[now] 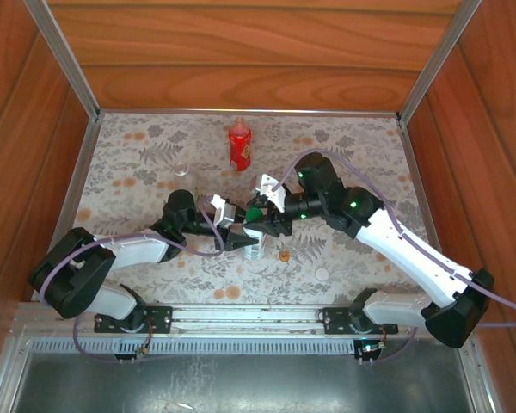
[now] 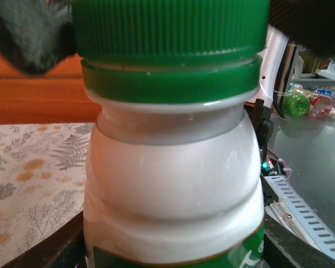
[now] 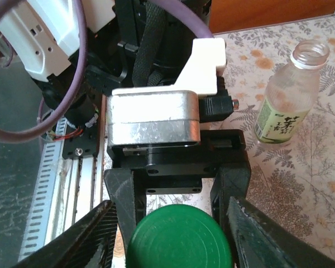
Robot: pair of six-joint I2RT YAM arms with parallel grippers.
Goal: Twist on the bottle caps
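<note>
Both arms reach in and meet mid-table. Left gripper [image 1: 241, 238] is clamped on the white bottle [image 2: 173, 190]; right gripper [image 3: 176, 245] straddles the green cap [image 2: 170, 28] on top, can't tell if it's squeezing.

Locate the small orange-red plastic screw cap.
In the top view the small orange-red plastic screw cap lies on the floral table, just right of centre, between the white plastic bottle and the small white cap.
</note>
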